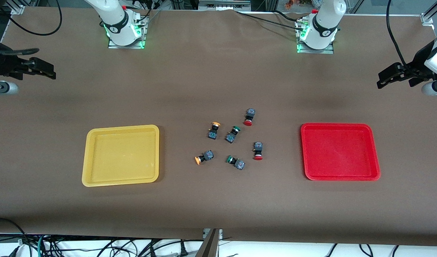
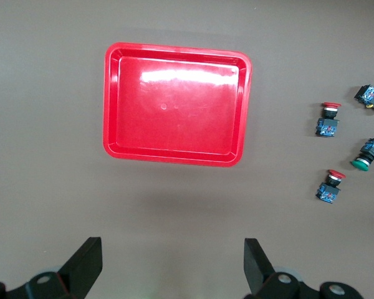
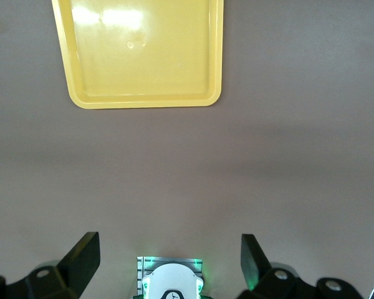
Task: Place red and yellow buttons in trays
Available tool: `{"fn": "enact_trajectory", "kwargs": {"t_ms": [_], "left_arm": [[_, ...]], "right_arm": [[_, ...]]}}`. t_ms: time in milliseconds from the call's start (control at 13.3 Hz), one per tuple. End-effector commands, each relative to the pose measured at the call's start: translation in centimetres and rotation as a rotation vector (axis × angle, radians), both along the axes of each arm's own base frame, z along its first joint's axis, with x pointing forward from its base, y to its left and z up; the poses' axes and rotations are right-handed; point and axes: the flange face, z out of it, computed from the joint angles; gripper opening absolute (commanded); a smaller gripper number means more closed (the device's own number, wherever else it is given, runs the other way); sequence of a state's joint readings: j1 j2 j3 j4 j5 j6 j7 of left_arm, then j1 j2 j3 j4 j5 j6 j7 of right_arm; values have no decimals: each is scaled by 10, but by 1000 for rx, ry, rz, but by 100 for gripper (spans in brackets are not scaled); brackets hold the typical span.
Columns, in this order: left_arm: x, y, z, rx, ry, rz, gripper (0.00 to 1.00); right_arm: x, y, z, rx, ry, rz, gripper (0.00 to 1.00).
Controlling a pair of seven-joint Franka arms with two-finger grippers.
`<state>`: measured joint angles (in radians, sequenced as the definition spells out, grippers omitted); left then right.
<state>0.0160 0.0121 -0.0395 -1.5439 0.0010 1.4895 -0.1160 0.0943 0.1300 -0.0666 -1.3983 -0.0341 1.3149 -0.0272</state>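
Note:
Two red buttons [image 1: 249,117] [image 1: 258,150] and two yellow buttons [image 1: 214,130] [image 1: 203,157] lie in a loose cluster mid-table, between the yellow tray [image 1: 122,155] and the red tray [image 1: 340,151]. Both trays hold nothing. My left gripper [image 1: 385,79] is open and empty, up in the air at the left arm's end of the table. In the left wrist view [image 2: 173,249] it faces the red tray [image 2: 112,106] and both red buttons [image 2: 328,119] [image 2: 330,185]. My right gripper [image 1: 43,69] is open and empty at the right arm's end; the right wrist view [image 3: 170,246] shows the yellow tray [image 3: 140,53].
Two green-capped buttons [image 1: 232,134] [image 1: 235,161] lie among the red and yellow ones. The arm bases [image 1: 124,28] [image 1: 316,32] stand along the table edge farthest from the front camera. Cables hang below the nearest edge.

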Motion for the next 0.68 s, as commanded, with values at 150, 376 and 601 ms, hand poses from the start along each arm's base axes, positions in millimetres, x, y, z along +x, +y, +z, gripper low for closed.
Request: {"fn": "enact_trajectory", "kwargs": {"t_ms": [150, 376, 601], "left_arm": [[4, 0, 7, 22, -6, 5, 100], [4, 0, 7, 22, -6, 3, 100], [4, 0, 7, 22, -6, 3, 100]], "right_arm": [[25, 7, -36, -9, 19, 9, 100], [45, 46, -75, 11, 23, 45, 100], [61, 117, -121, -24, 0, -33, 100]]}}
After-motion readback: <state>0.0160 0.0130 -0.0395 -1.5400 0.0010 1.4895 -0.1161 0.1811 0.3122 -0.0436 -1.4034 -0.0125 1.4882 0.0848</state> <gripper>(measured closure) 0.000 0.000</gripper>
